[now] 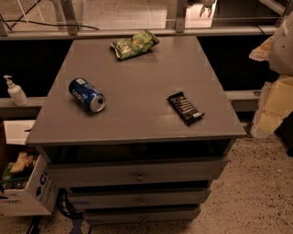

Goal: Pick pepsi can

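Note:
The pepsi can [87, 94] is blue with white lettering and silver ends. It lies on its side on the left part of the grey cabinet top [137, 77], with its silver end facing the front right. My gripper [207, 6] shows only partly at the right edge of the view, beyond the right side of the cabinet. It is far from the can and touches nothing that I can see. Part of my pale arm [274, 68] shows at the right edge.
A green crinkled chip bag [134, 44] lies at the far edge of the cabinet top. A black snack bar [185, 108] lies at the right front. A white pump bottle [16, 91] stands on a ledge at the left. A cardboard box [23, 192] sits on the floor at the lower left. Drawers [137, 173] are below.

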Available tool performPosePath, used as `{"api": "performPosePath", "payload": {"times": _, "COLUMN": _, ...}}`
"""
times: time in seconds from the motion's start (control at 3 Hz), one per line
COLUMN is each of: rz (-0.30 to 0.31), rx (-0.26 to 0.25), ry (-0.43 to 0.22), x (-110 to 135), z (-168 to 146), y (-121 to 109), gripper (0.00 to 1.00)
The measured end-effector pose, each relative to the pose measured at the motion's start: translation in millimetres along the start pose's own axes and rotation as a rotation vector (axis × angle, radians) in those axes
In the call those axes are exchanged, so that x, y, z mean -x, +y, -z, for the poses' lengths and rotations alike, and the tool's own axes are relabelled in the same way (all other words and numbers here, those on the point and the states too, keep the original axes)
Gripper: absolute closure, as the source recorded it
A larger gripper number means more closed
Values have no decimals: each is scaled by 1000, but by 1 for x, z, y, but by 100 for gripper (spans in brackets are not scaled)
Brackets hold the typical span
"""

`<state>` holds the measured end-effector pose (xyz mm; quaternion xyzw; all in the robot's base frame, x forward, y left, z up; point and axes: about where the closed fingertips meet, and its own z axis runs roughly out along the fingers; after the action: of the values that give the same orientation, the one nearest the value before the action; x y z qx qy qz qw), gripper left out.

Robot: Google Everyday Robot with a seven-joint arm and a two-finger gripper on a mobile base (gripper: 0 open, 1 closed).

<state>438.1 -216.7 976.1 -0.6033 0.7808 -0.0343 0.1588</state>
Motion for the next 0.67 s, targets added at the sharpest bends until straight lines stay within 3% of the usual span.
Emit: {"api": "performPosePath", "payload": {"times": 0.67, "rz": -9, "rx": 4, "ry": -34, "x": 1, "z": 0, "y": -2, "gripper": 0}}
